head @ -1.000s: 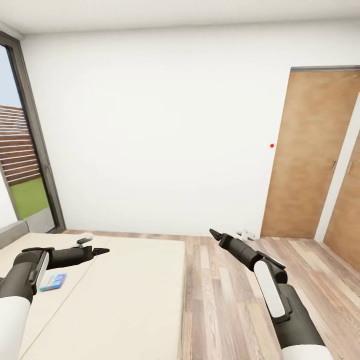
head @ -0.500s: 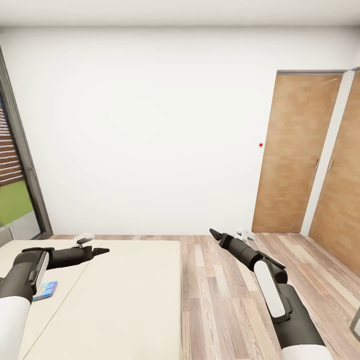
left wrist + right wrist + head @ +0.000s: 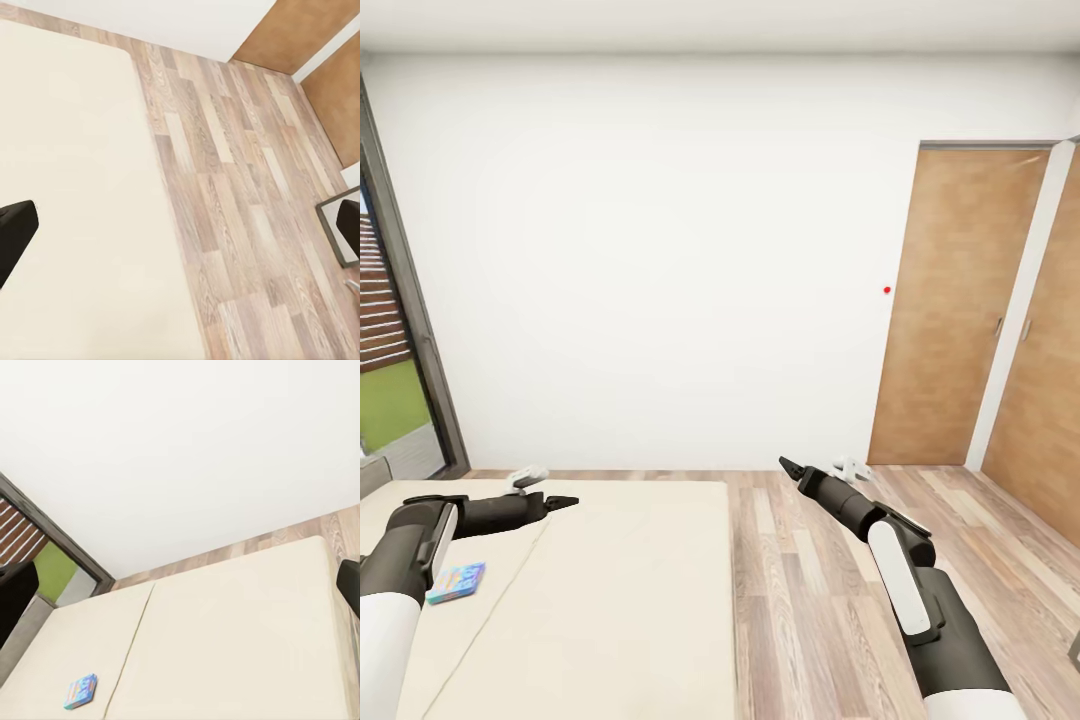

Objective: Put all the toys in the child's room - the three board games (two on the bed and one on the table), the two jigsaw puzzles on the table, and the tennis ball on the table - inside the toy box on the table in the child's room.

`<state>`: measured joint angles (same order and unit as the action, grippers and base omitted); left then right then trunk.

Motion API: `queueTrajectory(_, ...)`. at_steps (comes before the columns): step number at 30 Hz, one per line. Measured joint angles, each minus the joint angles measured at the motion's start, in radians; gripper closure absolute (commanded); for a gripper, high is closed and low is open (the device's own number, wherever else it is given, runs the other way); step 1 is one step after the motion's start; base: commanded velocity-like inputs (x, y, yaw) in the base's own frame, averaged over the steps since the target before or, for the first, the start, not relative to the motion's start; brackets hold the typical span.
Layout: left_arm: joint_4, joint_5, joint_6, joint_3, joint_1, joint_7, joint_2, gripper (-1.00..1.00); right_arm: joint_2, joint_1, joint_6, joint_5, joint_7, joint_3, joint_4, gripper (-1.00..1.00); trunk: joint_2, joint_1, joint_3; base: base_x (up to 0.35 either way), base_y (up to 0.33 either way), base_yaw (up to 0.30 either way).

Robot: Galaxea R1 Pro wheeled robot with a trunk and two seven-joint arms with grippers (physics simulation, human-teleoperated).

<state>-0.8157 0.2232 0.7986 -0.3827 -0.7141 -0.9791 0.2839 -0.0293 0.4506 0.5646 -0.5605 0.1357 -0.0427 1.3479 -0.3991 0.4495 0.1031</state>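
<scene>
1. Left gripper (image 3: 565,501): we see it held out over the bed (image 3: 610,600), above the mattress near its foot edge. In the left wrist view its two dark fingers (image 3: 15,236) sit at opposite sides of the picture, well apart, with nothing between them.
2. Right gripper (image 3: 787,466): we see it raised over the wood-plank floor (image 3: 800,600) beside the bed. In the right wrist view its fingers (image 3: 15,592) likewise stand wide apart and hold nothing.
3. Board game (image 3: 457,583): we locate one small, mostly blue box lying flat on the mattress, toward the bed's left side and near the left forearm, apart from both grippers. The right wrist view shows it too (image 3: 80,691).
4. Surroundings: we note a white wall (image 3: 660,260), a dark-framed window (image 3: 405,300) at the left and wooden doors (image 3: 950,300) at the right.
</scene>
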Motion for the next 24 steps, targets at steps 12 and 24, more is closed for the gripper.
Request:
queueTrajectory(12, 0.0, 0.0, 0.0, 0.0, 0.0, 0.0, 0.0, -1.0, -0.001, 0.0, -0.001, 0.0, 0.001, 0.0, -0.001, -1.0, 0.0, 0.0, 0.0, 0.0, 0.119, 0.0)
queueTrajectory(24, 0.0, 0.0, 0.0, 0.0, 0.0, 0.0, 0.0, -1.0, 0.0, 0.0, -0.001, 0.0, 0.001, 0.0, -0.002, -1.0, 0.0, 0.0, 0.0, 0.0, 0.268, 0.0)
